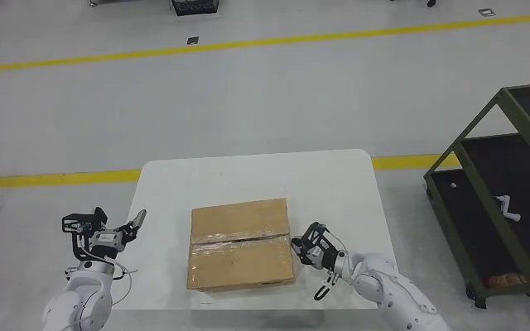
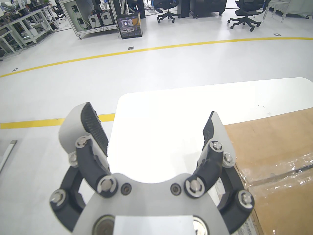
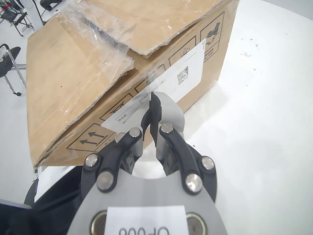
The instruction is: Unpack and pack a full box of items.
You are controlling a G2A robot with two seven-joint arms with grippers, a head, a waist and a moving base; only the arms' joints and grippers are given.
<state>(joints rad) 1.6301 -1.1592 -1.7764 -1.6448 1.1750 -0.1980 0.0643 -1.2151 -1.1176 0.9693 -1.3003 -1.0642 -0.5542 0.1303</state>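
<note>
Sitting near the middle of the tabletop (image 1: 331, 178), the cardboard box (image 1: 240, 244) is a flat-topped brown carton of plain matte board, its two top flaps meeting along a centre seam. Clear tape (image 3: 97, 35) covers that seam, crinkled and glossy, and it is split where the flaps part slightly, showing ragged, torn board edges. The side facing the right arm carries black printed handling symbols and a smooth white label (image 3: 185, 74) with a small square code. The right gripper (image 3: 152, 96) is at that side with its jaws clenched together, their tips right at the label's lower edge, where a strip of clear tape runs down the face; whether any tape is pinched between them cannot be told. The left gripper (image 2: 149, 110) hangs over the tabletop's left edge, apart from the box, its jaws released wide with nothing between them, the ribbed black rubber pads (image 2: 94, 128) backed by curved grey metal. The tabletop itself is smooth, white and round-cornered. Beyond it lies pale floor with yellow lines (image 1: 248, 45), and a green metal-framed cart (image 1: 472, 141) stands off to the right.
</note>
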